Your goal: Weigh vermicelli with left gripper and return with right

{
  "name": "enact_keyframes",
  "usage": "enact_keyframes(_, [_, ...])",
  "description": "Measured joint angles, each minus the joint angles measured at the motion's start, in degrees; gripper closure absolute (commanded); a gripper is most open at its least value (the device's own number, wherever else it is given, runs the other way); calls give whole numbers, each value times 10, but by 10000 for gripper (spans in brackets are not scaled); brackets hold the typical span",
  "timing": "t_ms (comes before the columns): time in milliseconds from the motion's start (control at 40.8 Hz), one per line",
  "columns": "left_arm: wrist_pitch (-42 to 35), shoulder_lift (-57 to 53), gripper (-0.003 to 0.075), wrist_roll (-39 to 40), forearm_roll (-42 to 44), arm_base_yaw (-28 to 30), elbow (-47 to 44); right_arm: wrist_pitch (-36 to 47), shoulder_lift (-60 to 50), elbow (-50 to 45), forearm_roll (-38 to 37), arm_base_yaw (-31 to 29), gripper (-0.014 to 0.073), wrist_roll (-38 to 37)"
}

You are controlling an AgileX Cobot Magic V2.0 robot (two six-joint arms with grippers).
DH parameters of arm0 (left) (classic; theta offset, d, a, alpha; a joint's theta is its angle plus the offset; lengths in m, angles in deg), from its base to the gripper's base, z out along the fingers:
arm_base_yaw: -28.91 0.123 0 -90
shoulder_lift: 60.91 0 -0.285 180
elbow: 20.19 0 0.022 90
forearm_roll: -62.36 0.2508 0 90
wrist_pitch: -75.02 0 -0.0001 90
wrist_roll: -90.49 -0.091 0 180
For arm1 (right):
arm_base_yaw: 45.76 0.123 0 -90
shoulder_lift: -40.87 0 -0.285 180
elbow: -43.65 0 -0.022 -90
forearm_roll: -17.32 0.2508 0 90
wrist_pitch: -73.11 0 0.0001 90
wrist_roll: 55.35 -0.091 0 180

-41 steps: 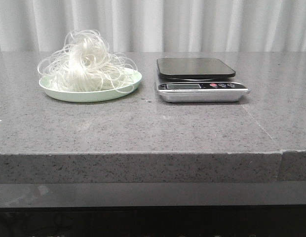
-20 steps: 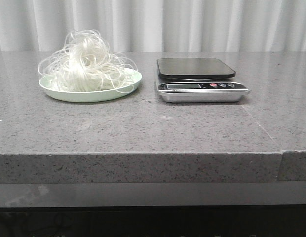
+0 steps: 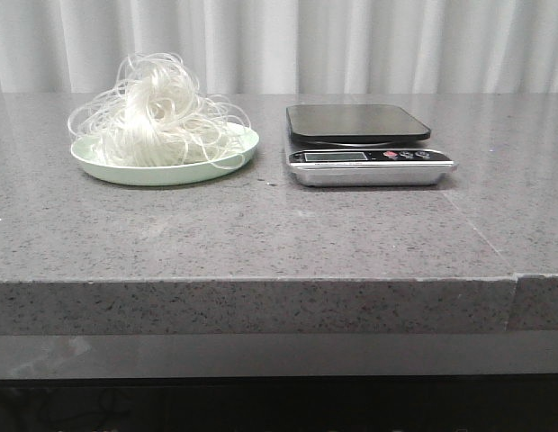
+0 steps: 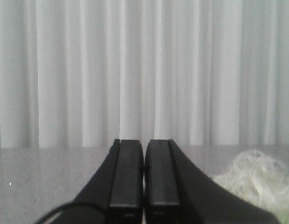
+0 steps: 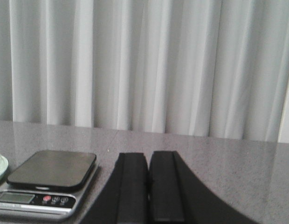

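Note:
The vermicelli (image 3: pixel 157 112), a fluffy white nest of thin strands, lies on a pale green plate (image 3: pixel 162 169) at the table's left. The scale (image 3: pixel 364 144), with a black platform and silver base, stands to its right, platform bare. No gripper shows in the front view. In the left wrist view my left gripper (image 4: pixel 144 144) is shut and empty, with the vermicelli (image 4: pixel 256 179) off to one side. In the right wrist view my right gripper (image 5: pixel 148 156) is shut and empty, beside the scale (image 5: pixel 46 179).
The grey stone table (image 3: pixel 261 234) has a seam running near its right front part. White curtains (image 3: pixel 351 45) hang behind the table's far edge.

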State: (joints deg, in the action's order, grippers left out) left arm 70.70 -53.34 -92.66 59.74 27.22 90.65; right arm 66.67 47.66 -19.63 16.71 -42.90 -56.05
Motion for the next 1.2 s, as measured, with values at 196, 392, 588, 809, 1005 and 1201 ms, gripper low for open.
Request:
enact_keyframes(196, [116, 22, 574, 0, -2, -1, 161, -98, 73, 124, 0, 0, 452, 0])
enact_keyframes(392, [216, 113, 574, 0, -2, -1, 298, -175, 167, 221, 0, 0, 452, 0])
enact_keyframes(588, [284, 192, 574, 0, -2, -1, 354, -217, 242, 254, 0, 0, 452, 0])
enact_keyframes(809, [373, 263, 574, 0, -2, -1, 354, -228, 310, 247, 0, 0, 452, 0])
enact_keyframes(1005, [397, 314, 574, 0, -2, -1, 354, -232, 357, 229, 0, 0, 452, 0])
enact_keyframes(1201, [389, 350, 574, 0, -2, -1, 354, -234, 399, 227, 0, 0, 412, 0])
